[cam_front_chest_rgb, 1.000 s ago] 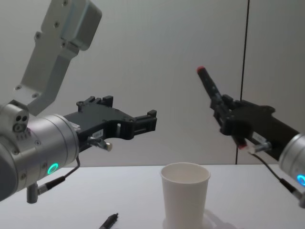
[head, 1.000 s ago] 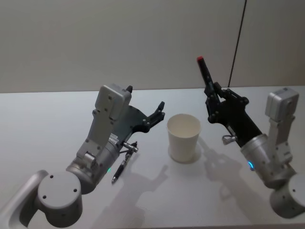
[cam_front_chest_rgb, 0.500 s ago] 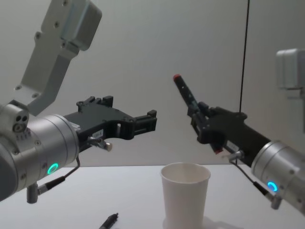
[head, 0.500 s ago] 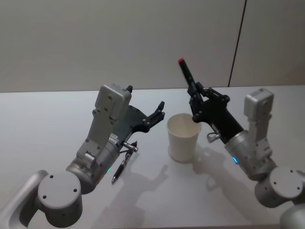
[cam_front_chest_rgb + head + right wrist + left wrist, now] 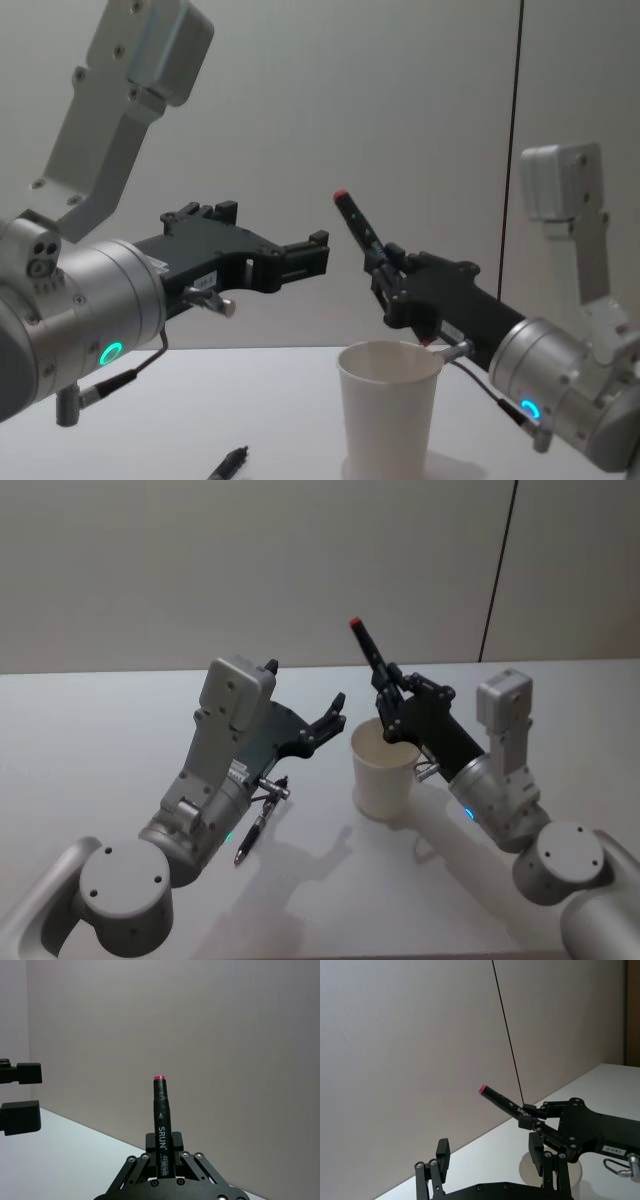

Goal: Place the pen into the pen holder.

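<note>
Table: a pale, plain tabletop (image 5: 90,730) runs back to a bare grey wall (image 5: 250,560).
Left arm: it reaches forward on the left, raised off the table. Its left gripper (image 5: 325,723) hangs in the air near the cup's left side, touching nothing. The chest view shows it from the side, level and higher than the cup's rim (image 5: 315,255).
Left claw: its two fingers stand apart with nothing between them, clearest from its own wrist camera (image 5: 489,1160).
Right arm: it comes in from the right. The right gripper (image 5: 392,702) sits over the far right part of the cup's rim in the head view. The chest view places it just above the rim, not touching it (image 5: 385,275).
Right claw: clamped on the lower barrel of the pen, as its own wrist camera shows (image 5: 164,1157).
Pen holder: a white paper cup (image 5: 380,780) stands upright on the table between the two arms, mouth open. The chest view shows its tapered side (image 5: 388,420).
Pen: a black pen (image 5: 368,650) with a red top end, held above the cup. It leans, red end up and tipped toward the left (image 5: 355,222). The right wrist view shows white lettering "SRUN" on the barrel (image 5: 161,1110). The left wrist view shows its slant from the other side (image 5: 502,1101).
Second pen: a dark pen (image 5: 255,830) lies flat on the table under the left arm, well apart from the cup. The chest view catches one end at its lower edge (image 5: 228,464).
</note>
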Controlling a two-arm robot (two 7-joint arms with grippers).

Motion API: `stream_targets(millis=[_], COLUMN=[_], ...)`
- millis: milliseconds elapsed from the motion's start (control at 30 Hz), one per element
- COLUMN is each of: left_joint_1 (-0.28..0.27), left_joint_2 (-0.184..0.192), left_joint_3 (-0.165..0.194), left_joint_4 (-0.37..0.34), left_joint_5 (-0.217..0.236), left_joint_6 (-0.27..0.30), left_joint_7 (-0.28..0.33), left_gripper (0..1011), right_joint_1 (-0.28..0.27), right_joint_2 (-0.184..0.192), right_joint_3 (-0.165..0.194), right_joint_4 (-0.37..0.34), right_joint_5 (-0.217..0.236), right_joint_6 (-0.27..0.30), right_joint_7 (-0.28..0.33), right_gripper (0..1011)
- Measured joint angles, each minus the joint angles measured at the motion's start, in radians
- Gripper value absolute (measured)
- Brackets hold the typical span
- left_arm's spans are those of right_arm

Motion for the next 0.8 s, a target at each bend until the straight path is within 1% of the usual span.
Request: stream_targets(millis=[33,133,167,333,367,500,533,567,600,767,800], left_joint_1=[0.0,0.0,0.0,0.0,0.0,0.0,0.0,0.0,0.0,0.0,0.0], left_joint_2=[0.0,0.0,0.0,0.0,0.0,0.0,0.0,0.0,0.0,0.0,0.0], left_joint_3=[0.0,0.0,0.0,0.0,0.0,0.0,0.0,0.0,0.0,0.0,0.0], left_joint_4=[0.0,0.0,0.0,0.0,0.0,0.0,0.0,0.0,0.0,0.0,0.0], left_joint_5=[0.0,0.0,0.0,0.0,0.0,0.0,0.0,0.0,0.0,0.0,0.0], left_joint_6=[0.0,0.0,0.0,0.0,0.0,0.0,0.0,0.0,0.0,0.0,0.0], left_joint_7=[0.0,0.0,0.0,0.0,0.0,0.0,0.0,0.0,0.0,0.0,0.0], left_gripper=[1000,1000,999,1000,999,1000,999,1000,1000,1000,1000], right_joint_1=[0.013,0.031,0.045,0.079,0.09,0.112,0.12,0.12,0.128,0.148,0.154], right_joint_2=[-0.005,-0.012,-0.018,-0.031,-0.036,-0.044,-0.047,-0.047,-0.051,-0.059,-0.061], right_joint_3=[-0.001,-0.002,-0.003,-0.004,-0.004,-0.004,-0.004,-0.004,-0.004,-0.004,-0.004], right_joint_4=[0.026,0.061,0.088,0.154,0.176,0.218,0.234,0.234,0.25,0.288,0.3], right_joint_5=[-0.001,-0.002,-0.002,-0.002,-0.001,0.003,0.004,0.004,0.006,0.01,0.011], right_joint_6=[-0.008,-0.023,-0.032,-0.06,-0.068,-0.088,-0.095,-0.095,-0.101,-0.116,-0.121], right_joint_7=[0.003,0.007,0.009,0.017,0.019,0.025,0.027,0.027,0.03,0.035,0.036], right_gripper=[171,172,171,171,172,175,195,195,238,375,419])
